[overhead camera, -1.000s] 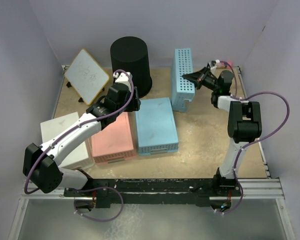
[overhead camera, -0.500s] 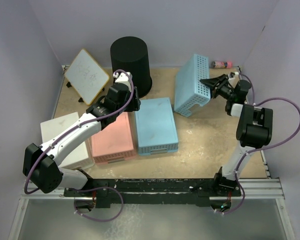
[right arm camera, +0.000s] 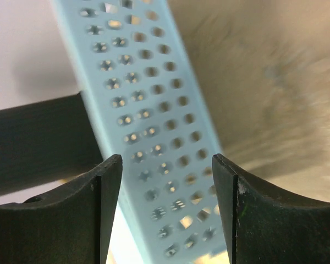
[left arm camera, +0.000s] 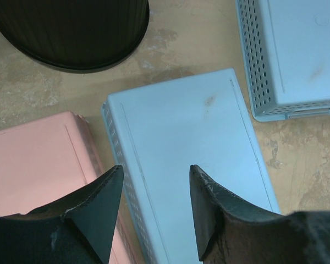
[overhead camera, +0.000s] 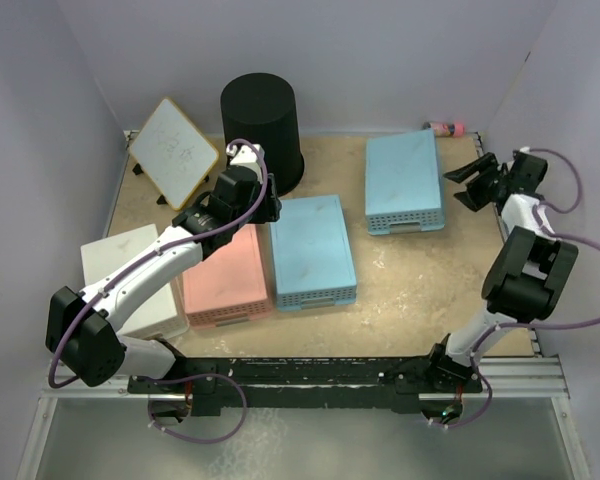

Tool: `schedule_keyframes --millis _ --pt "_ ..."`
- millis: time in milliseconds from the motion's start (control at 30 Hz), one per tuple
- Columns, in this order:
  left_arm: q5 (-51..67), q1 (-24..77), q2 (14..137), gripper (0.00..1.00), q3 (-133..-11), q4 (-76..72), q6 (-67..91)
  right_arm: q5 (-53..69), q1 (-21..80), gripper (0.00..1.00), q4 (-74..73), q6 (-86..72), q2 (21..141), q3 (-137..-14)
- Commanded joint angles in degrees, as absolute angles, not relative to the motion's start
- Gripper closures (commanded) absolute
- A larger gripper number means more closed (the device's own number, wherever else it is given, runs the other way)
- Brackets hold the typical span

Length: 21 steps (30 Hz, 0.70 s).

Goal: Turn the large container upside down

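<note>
The large container, a light-blue basket, lies at the back right with a flat closed face up and its wide rim on the table. My left gripper hovers open just in front of the tall black bin, over the gap between the pink basket and the other light-blue basket, holding nothing. My right gripper is open at the far right, clear of the container. A blurred light-blue lattice wall lies beyond its fingers, with the gripper not closed on it.
Three shallow baskets lie bottom up: pink, light blue beside it, and another light blue at the back right. A whiteboard leans at the back left. A white box sits left. A small pink bottle lies by the back wall.
My right gripper opened and let go of the back-right light-blue basket, which dropped from upright to flat, bottom up. The right arm drew back to the right. The left arm stayed still.
</note>
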State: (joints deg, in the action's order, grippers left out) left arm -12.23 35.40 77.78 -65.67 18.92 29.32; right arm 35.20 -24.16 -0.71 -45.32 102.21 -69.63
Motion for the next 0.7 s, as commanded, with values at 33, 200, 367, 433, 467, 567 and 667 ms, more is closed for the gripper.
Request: schedule_keyframes --millis 33,200,367,433,467,567,667 --pt "-15.08 35.77 76.51 0.49 -67.52 17.96 27.91 9.89 -24.03 0.30 -18.56 -29.42 92.43 -76.07" --pt "-17.83 35.77 76.01 0.45 -69.24 19.07 26.70 0.22 -21.63 0.29 -20.74 -26.72 86.95 -78.25" --pt "-22.85 35.77 75.21 0.42 -70.33 19.00 26.96 -7.67 -10.31 0.25 -17.52 -21.93 81.07 -79.15" --pt "-25.14 35.77 75.08 0.40 -70.61 19.25 27.06 -7.89 -5.80 0.23 -15.09 -19.90 79.07 -78.84" --pt "-26.17 35.75 74.95 0.39 -70.78 19.51 27.11 -8.62 -3.43 0.22 -13.48 -18.68 77.97 -78.28" --pt "-29.50 35.77 74.01 0.37 -70.63 20.37 27.18 -11.74 3.84 0.17 -7.83 -13.46 74.63 -75.11" --pt "-31.94 35.77 72.25 0.36 -69.30 19.63 27.18 -14.07 7.70 0.13 -3.20 -10.19 71.94 -70.58"
